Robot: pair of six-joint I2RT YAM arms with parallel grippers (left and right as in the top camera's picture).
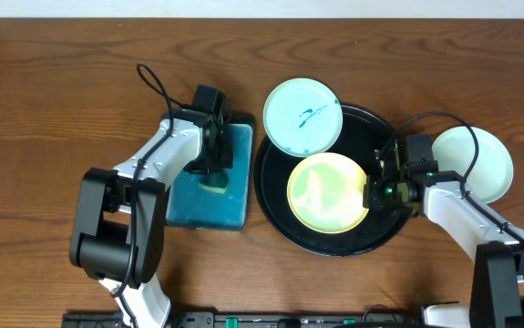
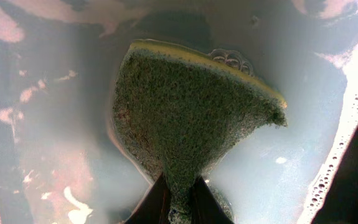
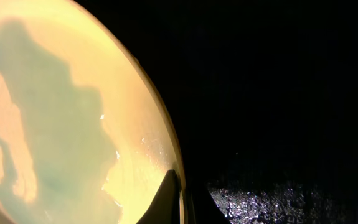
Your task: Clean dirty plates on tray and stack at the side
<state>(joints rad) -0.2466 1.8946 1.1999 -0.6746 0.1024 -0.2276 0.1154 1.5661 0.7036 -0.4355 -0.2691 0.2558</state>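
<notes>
The yellow plate (image 1: 327, 191) lies in the middle of the black tray (image 1: 278, 220). My right gripper (image 1: 371, 194) is shut on its right rim; the right wrist view shows the gripper (image 3: 182, 200) pinching the yellow plate (image 3: 60, 118) edge above the tray (image 3: 278, 93). A mint plate with teal scribbles (image 1: 303, 116) sits over the tray's upper-left rim. Another mint plate (image 1: 476, 162) rests on the table right of the tray. My left gripper (image 1: 212, 175) is shut on a green-and-yellow sponge (image 2: 191, 118) inside the teal basin (image 1: 189, 205); the left gripper (image 2: 180, 200) squeezes the sponge's narrow end.
The basin holds cloudy, soapy water (image 2: 303, 155) with bubbles along its right wall. Bare wooden table (image 1: 52, 109) lies to the far left and along the back. Both arms' bases stand at the front edge.
</notes>
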